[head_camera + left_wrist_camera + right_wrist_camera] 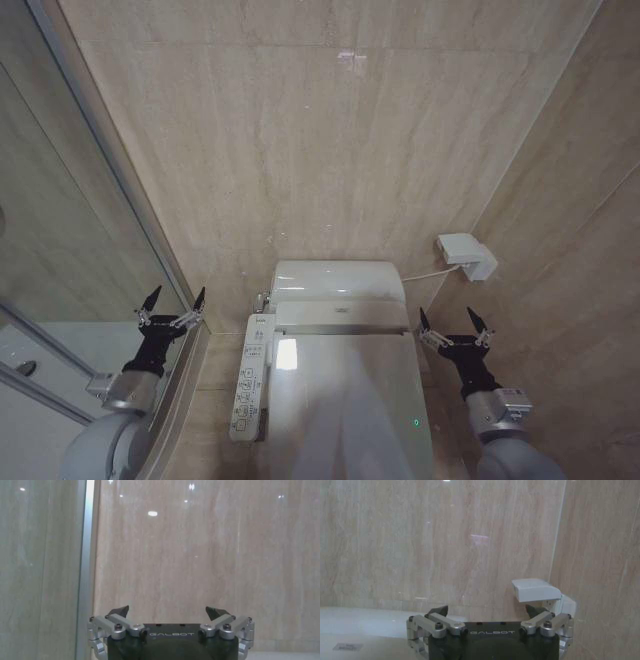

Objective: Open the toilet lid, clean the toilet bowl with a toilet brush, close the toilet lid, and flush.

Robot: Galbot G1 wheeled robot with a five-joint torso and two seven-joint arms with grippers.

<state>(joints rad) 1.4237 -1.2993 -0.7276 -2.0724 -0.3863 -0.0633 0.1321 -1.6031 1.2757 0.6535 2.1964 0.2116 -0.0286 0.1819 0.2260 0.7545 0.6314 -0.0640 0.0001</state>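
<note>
A bathroom is shown, enclosed by walls [300,140] clad in large beige stone-look tiles. A floor-standing white toilet is set against the rear wall, its toilet lid [345,400] closed and a long button panel [250,375] fixed along one side of the toilet bowl [338,283]. A glass shower partition [70,200] in a metal frame is seen on one side, and a white covered wall socket [465,255] with a cable on the other.

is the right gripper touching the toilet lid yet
Apart. In the head view the right gripper hangs open beside the toilet, over the floor strip, with a clear gap to the closed toilet lid.
</note>
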